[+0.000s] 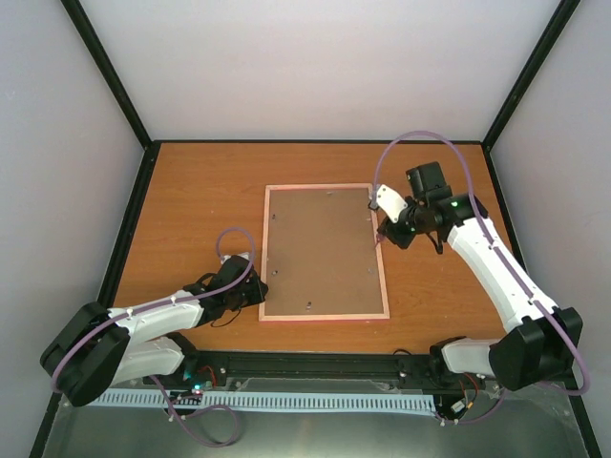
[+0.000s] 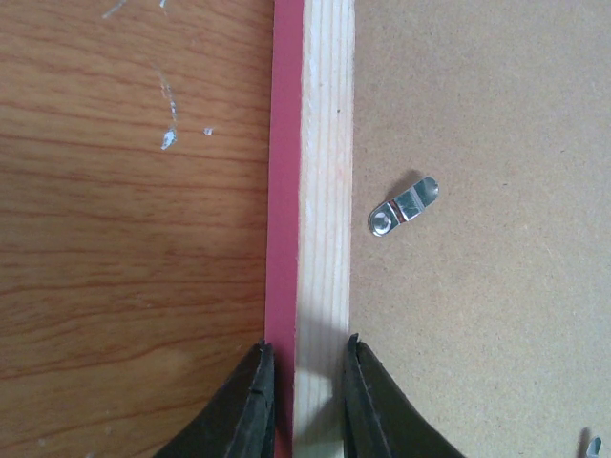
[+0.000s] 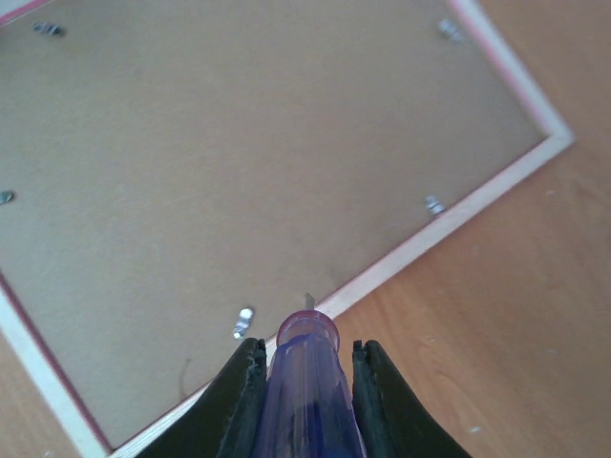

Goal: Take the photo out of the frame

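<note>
The frame [image 1: 325,316] lies face down in the middle of the table, pink border around the brown backing board [image 1: 320,250]. The photo is hidden under that board. My left gripper [image 1: 260,286] is shut on the frame's left rail [image 2: 325,172], one finger on the pink outer edge and one on the inner edge by the board [image 2: 487,286]. My right gripper [image 1: 382,234] hovers over the frame's right rail [image 3: 458,205], shut on a screwdriver [image 3: 305,401] with a translucent purple-red handle. Its metal tip [image 3: 307,301] points at the rail's inner edge.
Small metal turn clips sit along the board's edges, one [image 2: 403,206] near my left fingers and two [image 3: 243,322] [image 3: 434,204] by the right rail. Bare wooden table [image 1: 200,191] surrounds the frame. Black posts and pale walls close in the sides and back.
</note>
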Robot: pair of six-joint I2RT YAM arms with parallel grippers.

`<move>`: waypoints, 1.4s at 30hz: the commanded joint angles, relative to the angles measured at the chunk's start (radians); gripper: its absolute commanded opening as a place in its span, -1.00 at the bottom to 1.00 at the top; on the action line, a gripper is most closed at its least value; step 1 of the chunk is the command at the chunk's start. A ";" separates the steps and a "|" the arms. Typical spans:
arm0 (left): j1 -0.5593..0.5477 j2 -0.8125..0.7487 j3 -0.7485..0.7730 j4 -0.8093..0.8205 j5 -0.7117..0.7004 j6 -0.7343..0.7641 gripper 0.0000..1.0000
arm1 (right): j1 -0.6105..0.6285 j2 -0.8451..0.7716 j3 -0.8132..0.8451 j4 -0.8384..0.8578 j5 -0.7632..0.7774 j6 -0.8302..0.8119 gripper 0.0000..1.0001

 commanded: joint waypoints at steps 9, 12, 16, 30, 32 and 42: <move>0.002 0.021 -0.026 -0.026 -0.015 -0.026 -0.98 | -0.030 0.131 0.198 0.061 0.059 0.039 -0.94; 0.001 0.016 -0.029 -0.024 -0.015 -0.026 -0.98 | -0.035 0.172 0.239 0.065 0.044 0.043 -0.94; 0.001 0.017 -0.028 -0.023 -0.015 -0.026 -0.99 | -0.040 0.219 0.277 0.060 0.036 0.042 -0.94; 0.002 0.025 -0.025 -0.022 -0.016 -0.022 -0.99 | -0.077 0.326 0.317 0.065 -0.015 0.047 -0.94; 0.001 0.025 -0.025 -0.022 -0.016 -0.021 -0.98 | -0.083 0.339 0.317 0.070 -0.020 0.049 -0.95; 0.001 0.025 -0.025 -0.022 -0.016 -0.021 -0.98 | -0.116 0.375 0.305 0.098 -0.014 0.057 -0.94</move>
